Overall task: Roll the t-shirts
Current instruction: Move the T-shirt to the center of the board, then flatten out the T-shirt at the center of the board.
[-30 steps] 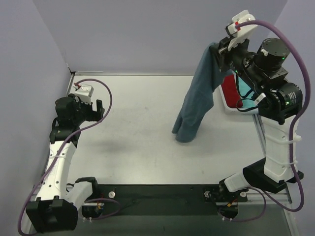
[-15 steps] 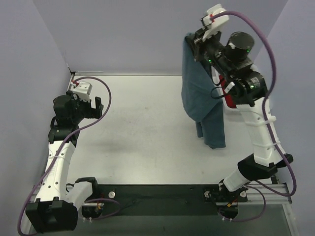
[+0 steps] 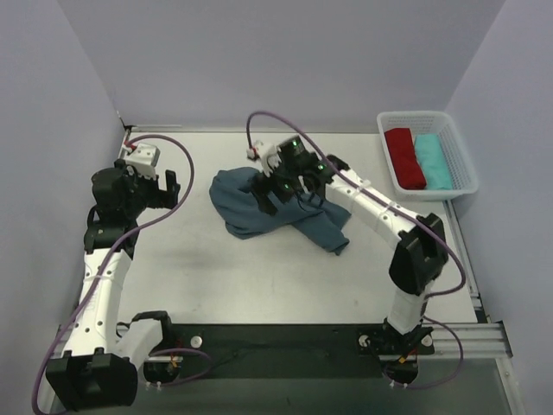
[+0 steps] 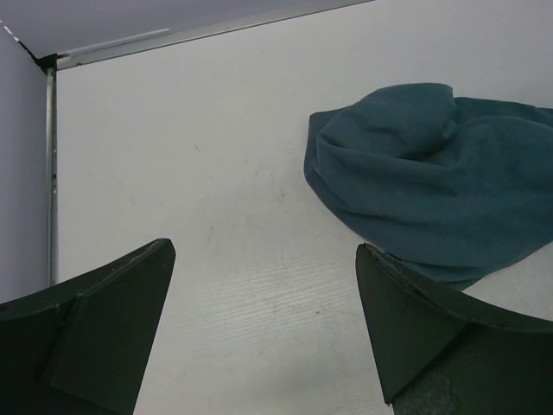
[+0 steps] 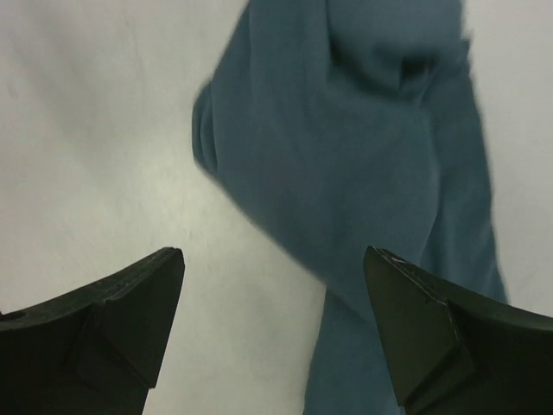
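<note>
Flattening the heaped blue t-shirt [image 3: 259, 216] on the table [image 3: 216, 268].
The right gripper [image 3: 281, 192] is hovering over it, the left gripper [image 3: 168, 192] beside it, both spread, empty; grasp opposite edges, pull taut.

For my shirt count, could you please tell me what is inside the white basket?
A red t-shirt and a turquoise t-shirt lie side by side in the basket; anything beneath them is covered.

Plain slate-blue t-shirt [image 3: 251, 212] under the black right gripper [image 5: 272, 252], red t-shirt [image 3: 404, 157] and turquoise t-shirt [image 3: 434, 161] in a white basket [image 3: 413, 115] to its right, white table [image 3: 216, 277], purple cable [image 3: 195, 177]
</note>
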Motion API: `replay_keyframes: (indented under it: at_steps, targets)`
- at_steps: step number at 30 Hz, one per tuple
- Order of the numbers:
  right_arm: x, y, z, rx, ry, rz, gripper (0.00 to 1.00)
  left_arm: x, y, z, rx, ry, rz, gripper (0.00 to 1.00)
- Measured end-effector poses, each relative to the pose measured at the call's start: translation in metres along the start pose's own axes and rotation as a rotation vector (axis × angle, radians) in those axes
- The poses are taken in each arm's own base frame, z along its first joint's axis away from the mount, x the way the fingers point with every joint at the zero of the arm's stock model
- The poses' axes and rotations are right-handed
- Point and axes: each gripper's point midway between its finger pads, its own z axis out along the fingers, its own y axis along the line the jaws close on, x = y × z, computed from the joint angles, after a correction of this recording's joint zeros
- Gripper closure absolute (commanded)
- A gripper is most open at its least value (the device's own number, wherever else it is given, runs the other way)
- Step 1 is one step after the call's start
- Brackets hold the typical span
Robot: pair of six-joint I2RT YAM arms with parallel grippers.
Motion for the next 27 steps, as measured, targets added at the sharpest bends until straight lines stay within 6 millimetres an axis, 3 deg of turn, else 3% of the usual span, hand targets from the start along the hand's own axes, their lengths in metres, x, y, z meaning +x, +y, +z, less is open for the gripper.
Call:
replay_keyframes:
  at_steps: [3, 5, 6, 10, 13, 16, 27]
  targets:
    - [0.098, 0.004, -0.024, -0.027, 0.194, -0.025, 0.12, 0.004, -0.002, 0.003, 0.016, 0.012, -0.002, 0.03]
    - [0.145, -0.013, -0.051, 0.002, 0.278, -0.017, 0.12, 0.009, -0.006, 0.008, 0.042, 0.030, -0.002, 0.03]
    - [0.164, -0.025, -0.067, 0.028, 0.314, -0.013, 0.12, 0.011, -0.008, 0.010, 0.054, 0.040, 0.000, 0.03]
    - [0.209, -0.060, -0.107, 0.112, 0.393, -0.035, 0.12, 0.031, -0.031, 0.019, 0.146, 0.098, 0.041, 0.03]
    - [0.238, -0.057, -0.112, 0.073, 0.463, -0.097, 0.17, 0.051, -0.049, 0.022, 0.208, 0.152, 0.050, 0.03]
    - [0.256, -0.050, -0.109, 0.010, 0.510, -0.171, 0.20, 0.069, -0.051, 0.026, 0.221, 0.211, 0.035, 0.03]
    - [0.285, -0.033, -0.079, -0.112, 0.530, -0.547, 0.36, 0.082, -0.045, 0.032, 0.203, 0.256, 0.009, 0.03]
